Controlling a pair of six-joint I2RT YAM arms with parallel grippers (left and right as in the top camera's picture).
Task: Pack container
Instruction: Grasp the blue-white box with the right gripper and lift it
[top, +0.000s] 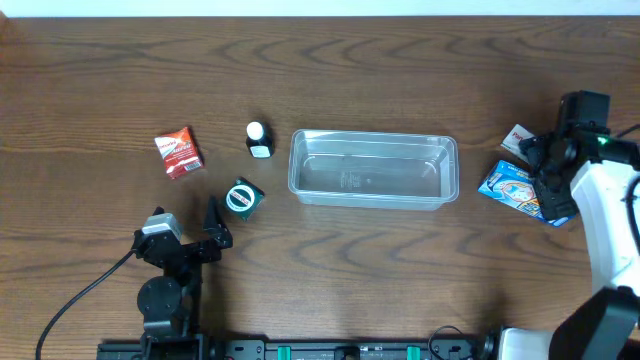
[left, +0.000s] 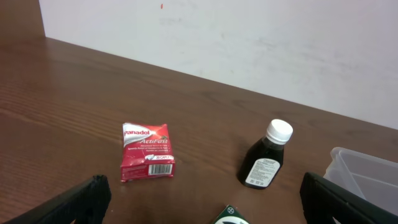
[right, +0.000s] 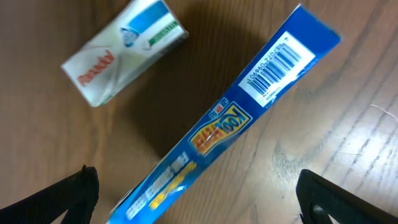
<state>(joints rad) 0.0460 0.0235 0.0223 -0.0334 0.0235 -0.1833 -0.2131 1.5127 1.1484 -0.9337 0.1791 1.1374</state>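
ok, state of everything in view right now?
container: upright, empty, no lid.
red box: flat on table, closed.
bottle: upright, white cap on.
green box: on table, outside container.
blue box: on table under right gripper, ungripped.
white box: flat on table, closed.
left gripper: jaws open, empty.
right gripper: jaws open, empty.

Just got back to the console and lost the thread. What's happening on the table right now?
Packing has not begun: the container sits empty mid-table. The left gripper is open, low over the table, facing a red box, a dark bottle and a green box. The right gripper is open above a blue box, with a white box beside it. Neither holds anything.
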